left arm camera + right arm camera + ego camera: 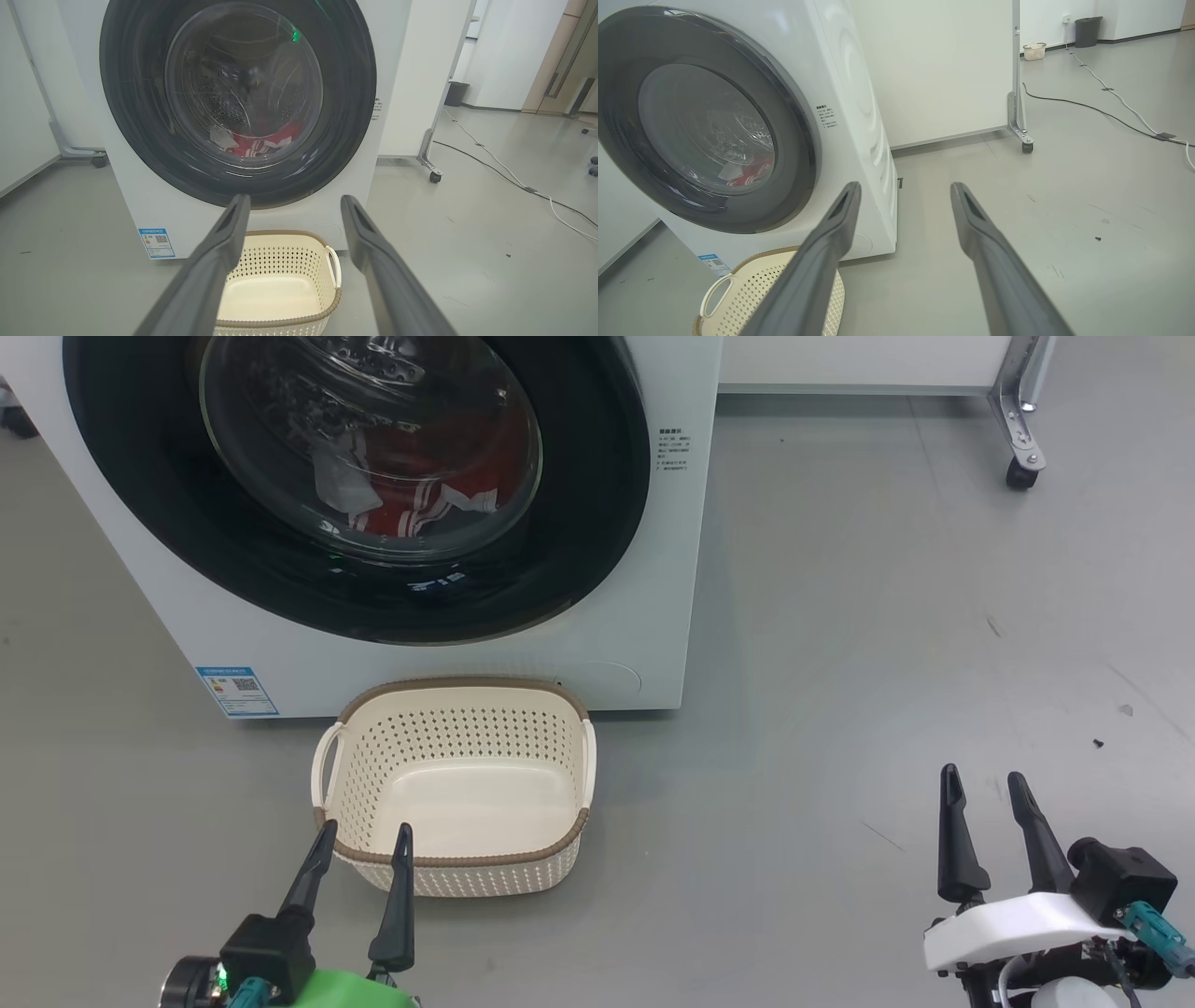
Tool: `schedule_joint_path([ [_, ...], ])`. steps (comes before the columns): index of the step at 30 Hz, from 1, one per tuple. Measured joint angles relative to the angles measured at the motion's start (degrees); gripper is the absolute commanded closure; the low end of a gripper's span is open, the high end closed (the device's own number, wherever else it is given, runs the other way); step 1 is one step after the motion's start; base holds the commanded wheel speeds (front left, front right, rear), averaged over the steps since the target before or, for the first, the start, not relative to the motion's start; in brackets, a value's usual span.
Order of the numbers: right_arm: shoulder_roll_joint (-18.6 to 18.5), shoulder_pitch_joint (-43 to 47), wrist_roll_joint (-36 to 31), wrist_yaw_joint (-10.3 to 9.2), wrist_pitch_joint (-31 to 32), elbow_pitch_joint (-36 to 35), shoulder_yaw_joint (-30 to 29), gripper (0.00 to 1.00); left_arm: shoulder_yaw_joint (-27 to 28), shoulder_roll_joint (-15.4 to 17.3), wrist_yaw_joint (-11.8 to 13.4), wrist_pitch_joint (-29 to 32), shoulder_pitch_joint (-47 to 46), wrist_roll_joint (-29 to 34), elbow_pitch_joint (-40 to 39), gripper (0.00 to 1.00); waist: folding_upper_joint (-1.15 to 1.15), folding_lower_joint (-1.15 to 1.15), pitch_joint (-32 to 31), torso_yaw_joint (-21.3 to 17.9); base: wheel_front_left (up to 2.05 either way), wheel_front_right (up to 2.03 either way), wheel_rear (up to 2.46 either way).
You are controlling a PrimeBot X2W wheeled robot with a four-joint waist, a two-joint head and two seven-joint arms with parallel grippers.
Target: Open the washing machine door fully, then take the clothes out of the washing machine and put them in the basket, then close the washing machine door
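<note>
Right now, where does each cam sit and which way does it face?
Head view: on the head, facing forward and down at the washing machine, its shut washing machine door and the basket; left gripper lower left, right gripper lower right, both open.
Left wrist view: on the left wrist, square-on to the door, clothes behind its glass; own fingers at bottom.
Right wrist view: on the right wrist, oblique to the machine's front; own fingers too.
Shared: all show door, clothes, basket.
</note>
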Motion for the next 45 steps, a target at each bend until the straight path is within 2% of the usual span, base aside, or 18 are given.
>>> schedule_joint_path([
  [10, 0.23, -0.66, -0.40, 0.00, 0.00, 1.10, 0.03, 0.00, -0.45, 0.00, 0.97, 0.00, -0.10, -0.56, 0.85, 0.00, 0.00, 0.00, 0.16, 0.01, 0.00, 0.00, 0.00],
  [45, 0.48, -0.94, -1.49, 0.01, 0.00, 2.80, -0.04, 0.00, -1.49, 0.01, 1.54, 0.00, -1.01, -1.05, 2.19, 0.00, 0.00, 0.00, -0.41, 0.23, 0.00, 0.00, 0.00],
])
